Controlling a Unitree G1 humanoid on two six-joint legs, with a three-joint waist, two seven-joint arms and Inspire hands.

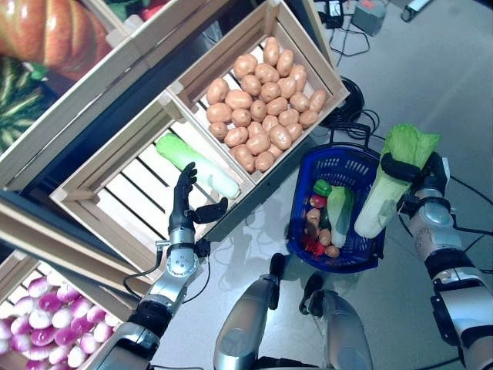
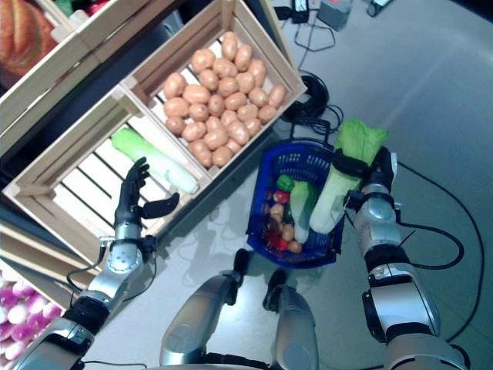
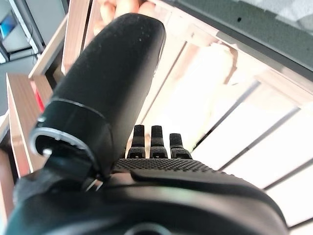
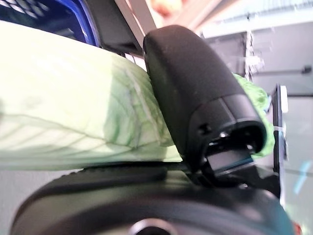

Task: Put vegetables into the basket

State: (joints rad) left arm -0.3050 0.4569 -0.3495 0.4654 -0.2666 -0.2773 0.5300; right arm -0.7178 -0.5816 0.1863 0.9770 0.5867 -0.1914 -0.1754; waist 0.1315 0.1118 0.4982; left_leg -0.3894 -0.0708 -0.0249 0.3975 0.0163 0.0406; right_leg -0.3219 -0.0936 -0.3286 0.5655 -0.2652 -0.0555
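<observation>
I see the right hand (image 1: 420,173) with its fingers curled round one long pale-green napa cabbage with leafy top (image 1: 389,181), held tilted above the right rim of the blue plastic shopping basket (image 1: 308,250); its white stalk end hangs just over the rim. The right wrist view confirms it: the thumb lies across the cabbage's ribbed leaf.

The basket stands on the grey floor (image 1: 431,69), one basket only. Inside I count one second pale-green cabbage (image 1: 339,214) lying lengthwise, one green pepper (image 1: 322,187), and a mix of small red and tan pieces along the left and lower side; I cannot count those reliably.

The left hand (image 1: 185,202) holds nothing, fingers straight and thumb spread, raised over the front edge of the slatted wooden crate (image 1: 85,193). That crate contains one long green-and-white cabbage (image 1: 196,164) lying near its right wall, apart from the hand.

The neighbouring wooden crate (image 1: 327,77) is heaped with tan potatoes (image 1: 262,100), too many to count exactly. A third crate at lower left carries purple-and-white turnips (image 1: 50,327). One orange pumpkin (image 1: 42,35) sits at upper left.
</observation>
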